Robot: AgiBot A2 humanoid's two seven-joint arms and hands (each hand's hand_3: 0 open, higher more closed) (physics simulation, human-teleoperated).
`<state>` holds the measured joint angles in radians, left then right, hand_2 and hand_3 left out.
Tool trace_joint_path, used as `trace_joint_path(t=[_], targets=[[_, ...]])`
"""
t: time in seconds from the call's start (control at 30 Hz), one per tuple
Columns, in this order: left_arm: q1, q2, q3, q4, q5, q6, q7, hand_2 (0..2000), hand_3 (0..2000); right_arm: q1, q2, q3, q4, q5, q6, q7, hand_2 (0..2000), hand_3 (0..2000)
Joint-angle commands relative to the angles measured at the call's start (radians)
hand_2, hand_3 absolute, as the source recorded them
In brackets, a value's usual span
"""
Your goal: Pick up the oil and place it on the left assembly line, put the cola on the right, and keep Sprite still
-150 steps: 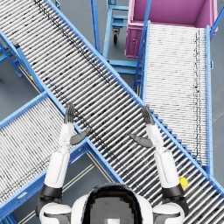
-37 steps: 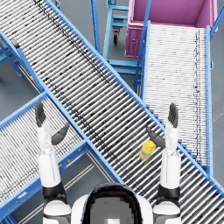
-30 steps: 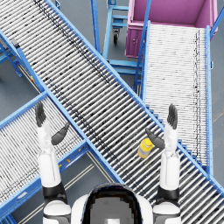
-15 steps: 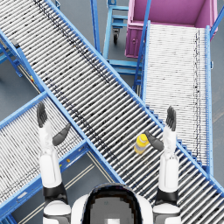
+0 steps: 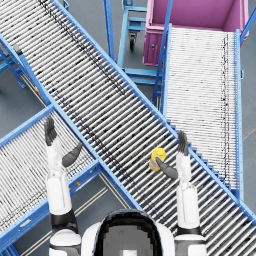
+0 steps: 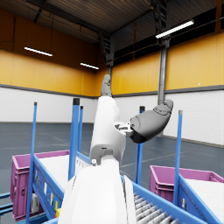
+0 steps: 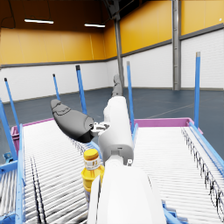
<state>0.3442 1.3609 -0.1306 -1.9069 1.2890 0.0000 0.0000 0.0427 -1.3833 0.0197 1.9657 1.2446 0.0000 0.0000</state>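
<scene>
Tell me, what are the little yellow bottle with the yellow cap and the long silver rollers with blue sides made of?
Little yellow bottle: probably plastic, smooth and a bit glossy, with a pale label that looks like paper.
Long silver rollers: likely bare metal, grey with a dull shine.
Blue side rails: they look like painted metal, even in colour.

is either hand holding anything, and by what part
Nothing is held. Left hand and right hand are empty, fingers apart; the oil bottle stands on the conveyor by the right hand.
</scene>
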Motion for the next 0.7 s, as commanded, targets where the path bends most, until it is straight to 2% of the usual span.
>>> trace_joint_path(t=[0.03, 0.23, 0.4, 0.7], targets=[[-0.002, 0.001, 0.003, -0.001, 0.0, 0.0, 0.0, 0, 0, -0.051, 0.01, 0.044, -0.056, 0.0, 0.0, 0.0, 0, 0], [0.004, 0.004, 0.02, -0.003, 0.0, 0.0, 0.0, 0, 0, -0.075, 0.008, 0.075, -0.168, 0.0, 0.0, 0.0, 0, 0], [-0.001, 0.009, 0.027, 0.003, 0.0, 0.0, 0.0, 0, 0, -0.015, -0.016, 0.118, -0.352, 0.0, 0.0, 0.0, 0, 0], [0.013, 0.014, 0.031, 0.032, 0.0, 0.0, 0.0, 0, 0, 0.125, -0.072, 0.18, -0.597, 0.0, 0.0, 0.0, 0, 0]])
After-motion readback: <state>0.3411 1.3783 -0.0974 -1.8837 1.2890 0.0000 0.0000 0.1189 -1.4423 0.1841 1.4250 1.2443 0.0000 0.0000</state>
